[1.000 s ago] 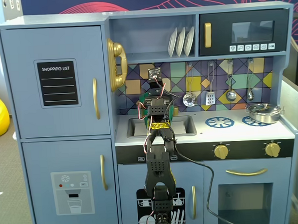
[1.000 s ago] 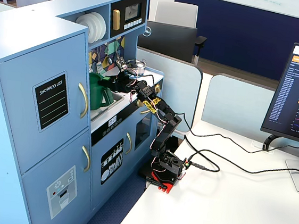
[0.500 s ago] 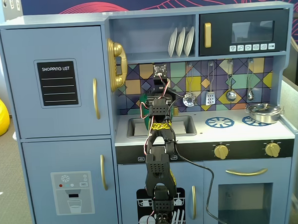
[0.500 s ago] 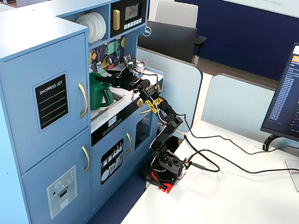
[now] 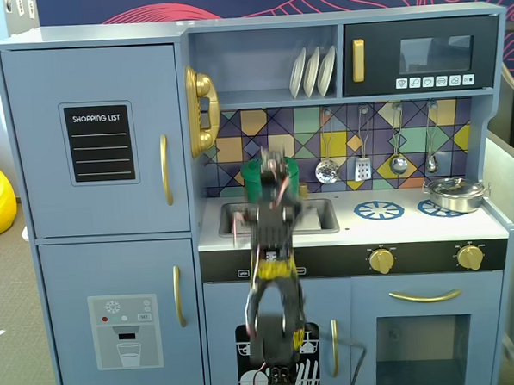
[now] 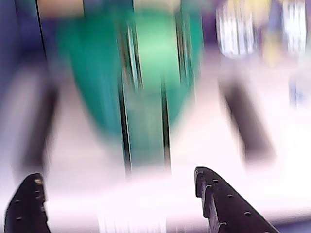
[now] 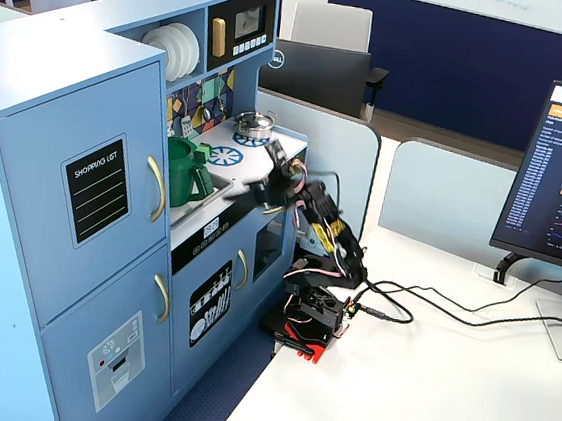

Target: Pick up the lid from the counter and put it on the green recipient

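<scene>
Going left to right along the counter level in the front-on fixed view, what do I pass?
Gold phone → green pot, partly behind the arm → ladle → spatula → left burner ring → steel pot. The lid isn't identifiable in this view.

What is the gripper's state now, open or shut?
Open. In the wrist view the gripper has its jaws wide apart with nothing between them; the blurred green pot lies ahead.
</scene>
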Motion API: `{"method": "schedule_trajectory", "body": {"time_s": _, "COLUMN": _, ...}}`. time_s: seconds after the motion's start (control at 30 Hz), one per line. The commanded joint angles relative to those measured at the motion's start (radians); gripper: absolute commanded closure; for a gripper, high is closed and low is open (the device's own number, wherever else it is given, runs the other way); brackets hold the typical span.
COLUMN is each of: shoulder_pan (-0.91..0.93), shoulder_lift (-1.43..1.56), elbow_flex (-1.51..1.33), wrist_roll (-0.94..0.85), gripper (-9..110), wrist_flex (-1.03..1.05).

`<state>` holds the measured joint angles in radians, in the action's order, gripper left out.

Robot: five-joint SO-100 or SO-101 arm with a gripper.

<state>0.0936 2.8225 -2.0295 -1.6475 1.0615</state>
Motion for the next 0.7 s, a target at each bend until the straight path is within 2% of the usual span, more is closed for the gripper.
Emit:
{"method": "schedule_trajectory", "body": {"time_s": 0.0, "shoulder_pan": 0.038, "shoulder_lift": 0.259, "elbow_flex": -0.453, "wrist_roll": -0.023, "gripper": 89, "wrist_flex": 0.028}}
{"method": "schedule_trajectory", "body": {"time_s": 0.07, "shoulder_pan": 0.032, "shoulder_lift": 0.321, "elbow_flex": -0.623, "wrist_roll": -0.046, "gripper": 101, "wrist_flex": 0.035}}
{"method": "schedule_trajectory", "body": {"time_s": 0.37, "shoulder_pan": -0.051, "shoulder_lift": 0.304, "elbow_flex": -0.957, "wrist_roll": 0.091, "gripper": 101, "wrist_flex": 0.101}}
{"method": "schedule_trajectory", "body": {"time_s": 0.47, "shoulder_pan": -0.087, "shoulder_lift": 0.301, "elbow_flex": -0.966, "wrist_roll": 0.161, "gripper": 100, "wrist_flex": 0.206}}
{"method": "schedule_trajectory", "body": {"time_s": 0.67, "shoulder_pan": -0.081, "shoulder_lift": 0.356, "elbow_flex": -0.966, "wrist_roll": 0.126, "gripper": 99, "wrist_flex": 0.434}}
